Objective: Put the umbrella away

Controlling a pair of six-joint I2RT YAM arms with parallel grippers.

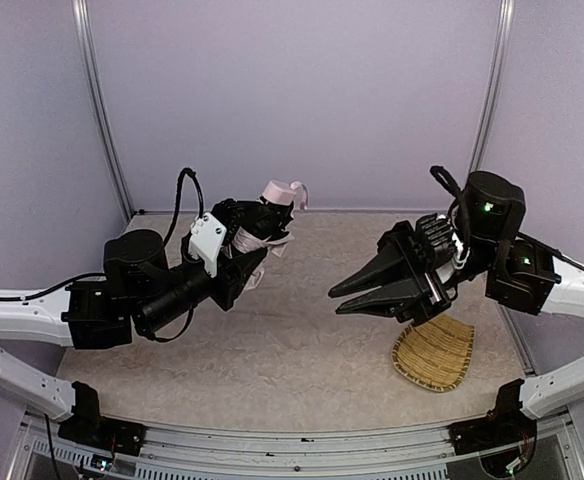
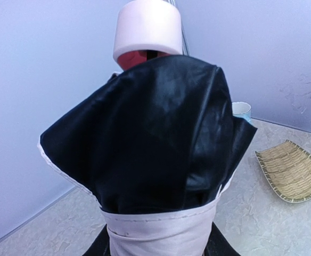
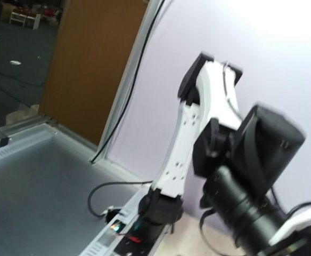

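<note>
My left gripper (image 1: pixel 255 243) is shut on the folded umbrella (image 1: pixel 264 232) and holds it raised above the table at the back left. The umbrella's pale pink handle (image 1: pixel 280 191) points up and away. In the left wrist view the umbrella (image 2: pixel 155 138) fills the frame: black lining bunched above a pale pink fabric band (image 2: pixel 161 232), with the handle (image 2: pixel 147 26) on top. My fingers show only as dark edges beside the band. My right gripper (image 1: pixel 336 301) is open and empty, held in the air at mid-table, pointing left toward the umbrella with a gap between them.
A woven straw tray (image 1: pixel 434 352) lies on the table at the front right, under the right arm; it also shows in the left wrist view (image 2: pixel 291 170). A white cup-like rim (image 2: pixel 242 110) peeks out behind the umbrella. The right wrist view shows the left arm (image 3: pixel 198 133) and the wall.
</note>
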